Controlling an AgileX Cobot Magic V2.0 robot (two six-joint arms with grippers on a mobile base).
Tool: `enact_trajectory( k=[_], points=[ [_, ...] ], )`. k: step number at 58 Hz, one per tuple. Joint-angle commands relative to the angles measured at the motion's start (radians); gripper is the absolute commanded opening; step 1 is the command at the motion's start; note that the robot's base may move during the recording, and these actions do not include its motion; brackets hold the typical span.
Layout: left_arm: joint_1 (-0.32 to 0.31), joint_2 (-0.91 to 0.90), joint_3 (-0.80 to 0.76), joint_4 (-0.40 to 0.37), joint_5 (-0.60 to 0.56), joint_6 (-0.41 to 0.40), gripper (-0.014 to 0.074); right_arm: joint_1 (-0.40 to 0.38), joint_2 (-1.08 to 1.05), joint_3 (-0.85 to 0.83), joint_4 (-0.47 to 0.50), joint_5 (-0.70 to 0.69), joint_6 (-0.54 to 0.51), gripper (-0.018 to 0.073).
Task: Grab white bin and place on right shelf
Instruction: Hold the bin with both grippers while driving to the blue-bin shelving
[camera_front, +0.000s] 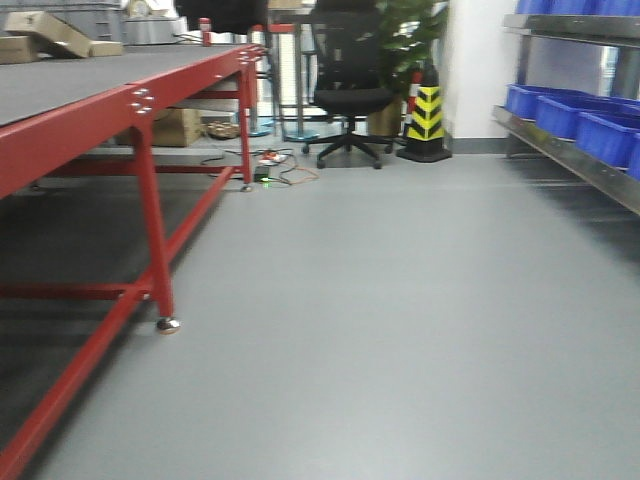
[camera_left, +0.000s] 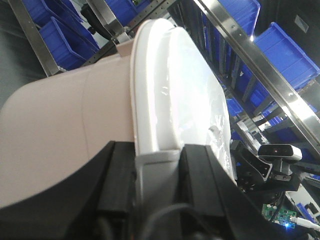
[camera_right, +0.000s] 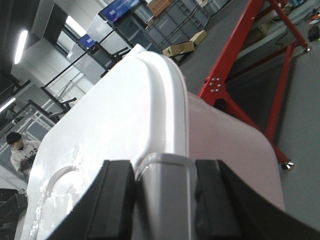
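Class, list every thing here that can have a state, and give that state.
white bin, open, gripped at both ends.
left gripper, shut on the white bin.
right gripper, shut on the white bin.
blue bins, open, on the right shelf.
office chair, unoccupied.

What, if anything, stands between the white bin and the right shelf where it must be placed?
Nothing visible blocks the way: the grey floor before the right shelf is bare. But blue bins fill the shelf level in view. The left claw and right claw both clamp the white bin.
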Motion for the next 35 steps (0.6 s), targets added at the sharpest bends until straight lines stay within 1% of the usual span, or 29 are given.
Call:
enact_trajectory(
  k=[1,35],
  points=[
    [-0.056,-0.042,-0.03,-0.071,0.318,0.023,-0.0126,0.039,-0.036,-0.035,0.055,0.236,-0.036,0.0062],
    [-0.056,-0.042,-0.03,-0.071,0.318,0.023,-0.0126,0.039,-0.036,-0.035,0.055,0.236,-0.036,0.0062]
  ],
)
